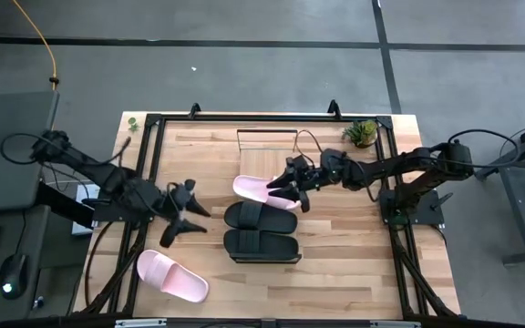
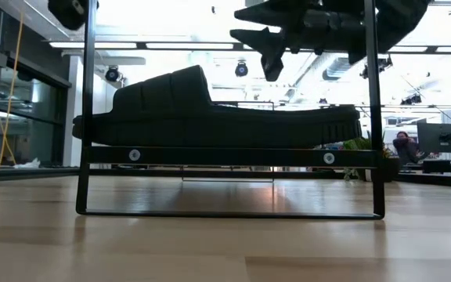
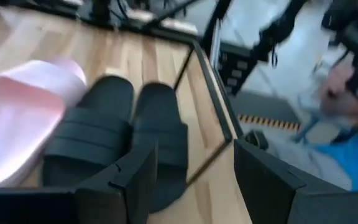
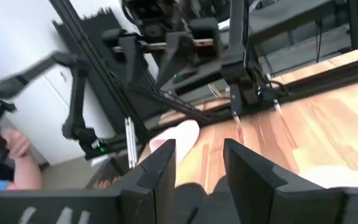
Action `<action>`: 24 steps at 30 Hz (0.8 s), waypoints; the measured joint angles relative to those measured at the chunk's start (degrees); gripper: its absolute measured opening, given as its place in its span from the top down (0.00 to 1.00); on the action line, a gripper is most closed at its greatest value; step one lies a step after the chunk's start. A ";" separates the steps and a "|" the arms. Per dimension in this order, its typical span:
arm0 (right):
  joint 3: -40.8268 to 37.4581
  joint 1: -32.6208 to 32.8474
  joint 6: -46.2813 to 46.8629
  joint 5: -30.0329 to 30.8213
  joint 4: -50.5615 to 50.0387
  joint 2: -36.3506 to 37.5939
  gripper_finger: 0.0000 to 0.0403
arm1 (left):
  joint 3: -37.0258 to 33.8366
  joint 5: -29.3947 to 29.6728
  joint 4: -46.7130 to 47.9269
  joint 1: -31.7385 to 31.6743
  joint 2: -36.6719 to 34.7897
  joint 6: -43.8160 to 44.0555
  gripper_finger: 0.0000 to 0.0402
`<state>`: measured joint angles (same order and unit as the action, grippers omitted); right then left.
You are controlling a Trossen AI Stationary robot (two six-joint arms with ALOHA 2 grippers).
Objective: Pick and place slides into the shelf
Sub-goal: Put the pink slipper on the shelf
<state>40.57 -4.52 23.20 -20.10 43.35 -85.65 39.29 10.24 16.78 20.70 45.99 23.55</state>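
Note:
Two black slides (image 1: pixel 261 217) (image 1: pixel 262 246) lie side by side across the shelf (image 1: pixel 267 146), a light board with a thin black wire frame at its far end. A pink slide (image 1: pixel 255 189) lies just beyond them. In the low view the black slide (image 2: pixel 210 110) rests its sole on the frame's rail. A second pink slide (image 1: pixel 171 275) lies sole-down on the table near the front left. My right gripper (image 1: pixel 290 194) hovers open above the far pink slide. Left of the black slides, my left gripper (image 1: pixel 192 214) is open and points at them (image 3: pixel 123 137).
A black metal frame (image 1: pixel 153 164) runs around the tabletop. A small potted plant (image 1: pixel 363 132) stands at the far right corner. Bare wood lies right of the shelf. A person in blue (image 3: pixel 353 130) shows beyond the table.

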 joint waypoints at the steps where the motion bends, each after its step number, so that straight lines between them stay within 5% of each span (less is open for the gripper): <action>1: 0.48 0.08 -0.50 -0.02 -1.24 0.00 0.69 | 0.94 0.81 0.98 1.17 1.41 0.02 0.52; 16: 3.68 0.09 -2.85 -0.04 -8.03 0.00 0.69 | 18.27 22.11 24.45 15.01 18.74 15.21 0.52; 24: 3.68 0.36 -2.76 -0.03 -9.49 0.00 0.69 | 23.18 25.09 31.93 17.31 25.40 24.87 0.52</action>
<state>44.25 -4.16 20.45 -20.13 33.86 -85.65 62.47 35.33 48.71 38.00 71.39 48.42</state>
